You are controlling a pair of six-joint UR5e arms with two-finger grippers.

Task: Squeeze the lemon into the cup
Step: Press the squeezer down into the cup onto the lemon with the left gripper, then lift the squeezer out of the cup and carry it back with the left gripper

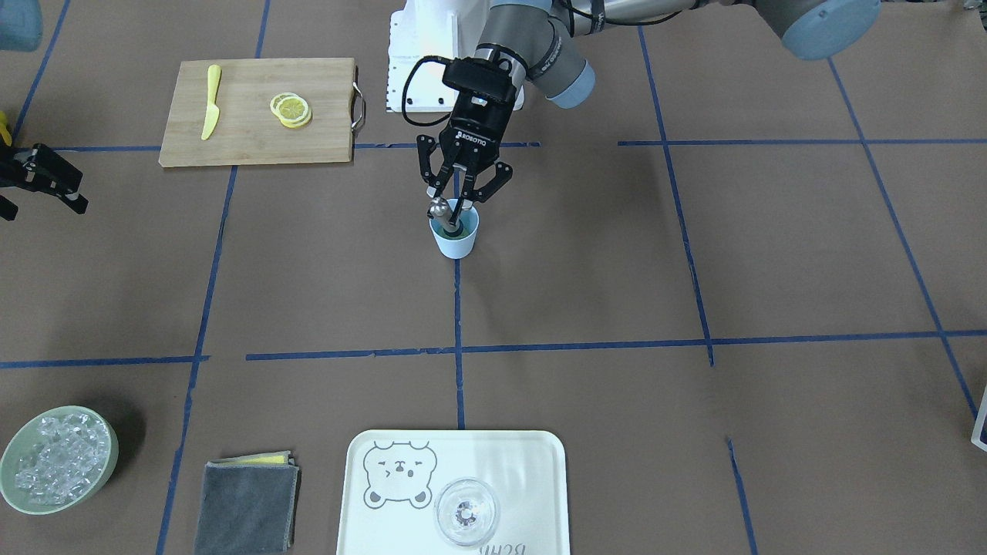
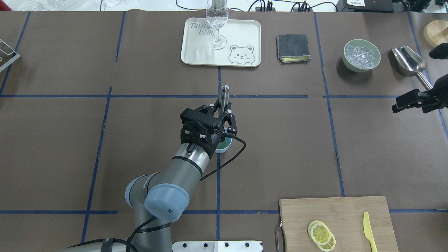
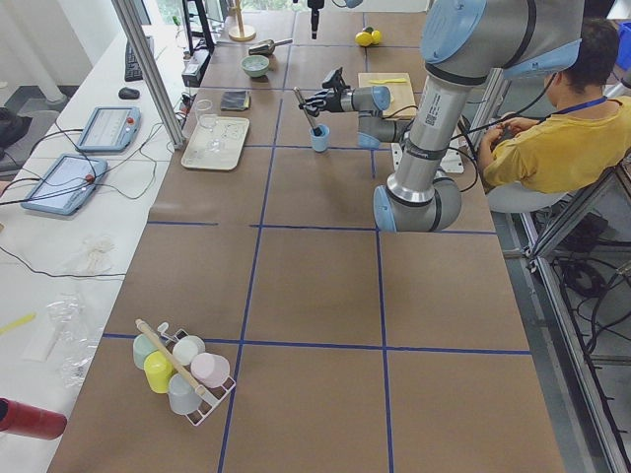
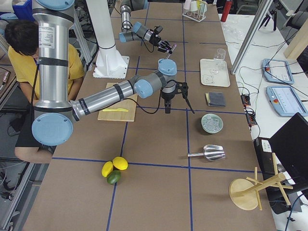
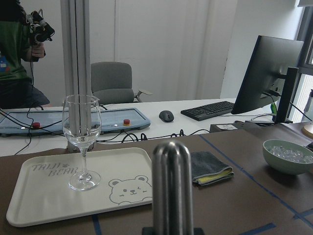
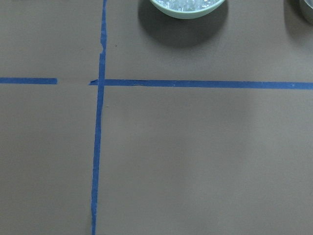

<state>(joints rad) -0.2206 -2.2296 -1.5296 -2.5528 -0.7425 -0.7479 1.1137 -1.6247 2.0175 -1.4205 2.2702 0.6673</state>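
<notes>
The lemon [image 1: 291,109] slices lie stacked on the cutting board [image 1: 254,142], well away from the left gripper [image 1: 455,202]. Its fingers pinch a steel muddler [image 1: 440,207] (lower end inside the cup [image 1: 455,239] directly beneath). The right gripper [image 1: 46,181] hangs far aside; it is fully open.

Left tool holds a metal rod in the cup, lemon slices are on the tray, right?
No: the overhead view shows the lemon slices on the cutting board, not the tray. The left tool does hold the rod in the cup.
</notes>
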